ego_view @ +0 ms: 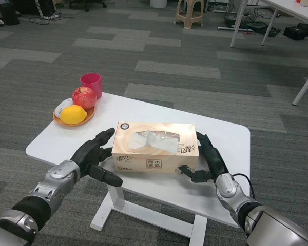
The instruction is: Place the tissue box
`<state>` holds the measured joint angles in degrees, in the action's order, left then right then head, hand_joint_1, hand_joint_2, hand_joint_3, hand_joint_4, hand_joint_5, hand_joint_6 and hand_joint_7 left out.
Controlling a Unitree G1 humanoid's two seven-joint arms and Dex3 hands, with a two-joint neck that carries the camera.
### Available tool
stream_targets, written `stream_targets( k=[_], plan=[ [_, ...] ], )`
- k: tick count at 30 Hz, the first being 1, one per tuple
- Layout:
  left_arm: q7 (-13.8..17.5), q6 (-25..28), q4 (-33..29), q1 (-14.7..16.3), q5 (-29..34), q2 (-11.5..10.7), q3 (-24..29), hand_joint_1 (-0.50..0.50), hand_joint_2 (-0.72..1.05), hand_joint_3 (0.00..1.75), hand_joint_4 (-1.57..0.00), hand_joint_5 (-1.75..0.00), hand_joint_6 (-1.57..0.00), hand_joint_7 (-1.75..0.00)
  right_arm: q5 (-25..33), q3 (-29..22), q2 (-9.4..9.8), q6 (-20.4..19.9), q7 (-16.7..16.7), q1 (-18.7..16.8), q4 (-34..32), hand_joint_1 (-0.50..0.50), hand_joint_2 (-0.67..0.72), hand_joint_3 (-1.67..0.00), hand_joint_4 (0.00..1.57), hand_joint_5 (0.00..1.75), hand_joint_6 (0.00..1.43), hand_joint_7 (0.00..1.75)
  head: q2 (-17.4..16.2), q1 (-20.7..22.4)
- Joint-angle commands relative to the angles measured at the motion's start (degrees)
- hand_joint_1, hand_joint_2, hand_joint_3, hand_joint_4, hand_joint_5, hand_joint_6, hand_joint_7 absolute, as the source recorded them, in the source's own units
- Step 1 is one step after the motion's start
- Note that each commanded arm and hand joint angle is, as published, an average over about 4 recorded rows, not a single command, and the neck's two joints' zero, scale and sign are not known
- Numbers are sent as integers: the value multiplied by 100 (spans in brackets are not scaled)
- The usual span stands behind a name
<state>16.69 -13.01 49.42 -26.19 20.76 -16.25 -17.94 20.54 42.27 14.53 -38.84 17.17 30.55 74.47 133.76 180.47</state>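
Hands sit on both short ends of the tissue box (pixel 155 147), and the box lies between them on the white table (pixel 223 134). The left hand (pixel 95 154) presses its black fingers against the box's left end, with the thumb stretched out low along the front edge. The right hand (pixel 209 160) cups the right end, fingers running up the side and the thumb hooked under the front corner. Both hands grip the box together, 1 on each end.

The box rests flat near the front edge of the table, its long axis running left to right across the view, at a clear angle to that edge. Its top faces up, showing the oval plastic opening with white tissue under it. The printed front panel faces the robot.

Further out, at the far left corner of the table, an orange plate (pixel 73 120) holds a yellow lemon (pixel 73 115), a red apple (pixel 84 97) and a small white thing (pixel 62 106) that I cannot identify. A pink cup (pixel 91 82) stands upright just behind the plate, near the table's back edge. These are well apart from the box, off to its left and behind it.

Beyond the table lies grey carpet in striped tiles. A beige plastic stool (pixel 189 12) stands at the far end, and the white legs of another table (pixel 271 23) show at the upper right.
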Motion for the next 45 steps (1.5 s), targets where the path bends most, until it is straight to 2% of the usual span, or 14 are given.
stream_targets(
  k=[1,8,13,16,20,24,35,45],
  plan=[
    [36,-18,15,61,16,8,82,50,-2,0,0,-82,0,-14,21,-86,89,-53,-100,-104,-66,-46,-48,-83,4,5,3,35,0,0],
    [45,-31,11,101,7,17,229,50,-2,0,0,-82,0,-14,21,-184,173,-66,-359,-190,-169,-40,-41,-75,0,0,0,3,-5,33],
    [45,-35,7,116,7,17,265,50,-2,0,0,-82,0,-14,21,-248,208,-77,-458,-240,-242,-21,-35,-59,0,0,0,0,11,32],
    [45,-35,7,127,7,17,287,50,-2,0,0,-82,0,-14,16,-299,234,-79,-561,-256,-270,-17,-29,-48,0,0,0,0,14,36],
    [45,-35,7,153,2,17,352,50,-2,0,0,-82,0,-14,-1,-391,265,-84,-693,-287,-358,-17,-29,-40,0,0,0,0,25,35],
    [54,-35,-7,175,-2,17,405,50,-2,0,0,-82,0,-14,-15,-461,313,-115,-763,-322,-407,-17,-21,-32,0,0,0,0,26,31],
    [63,-35,-50,250,-20,8,599,50,-2,0,0,-82,0,-14,-151,-813,406,-132,-882,-445,-591,-17,-16,-32,0,0,0,0,36,46],
    [71,-35,-222,356,-31,-12,939,50,-2,0,0,-82,0,-14,-173,-1160,535,-150,-908,-570,-1070,-17,-15,-32,0,0,0,0,34,34]
  ],
)
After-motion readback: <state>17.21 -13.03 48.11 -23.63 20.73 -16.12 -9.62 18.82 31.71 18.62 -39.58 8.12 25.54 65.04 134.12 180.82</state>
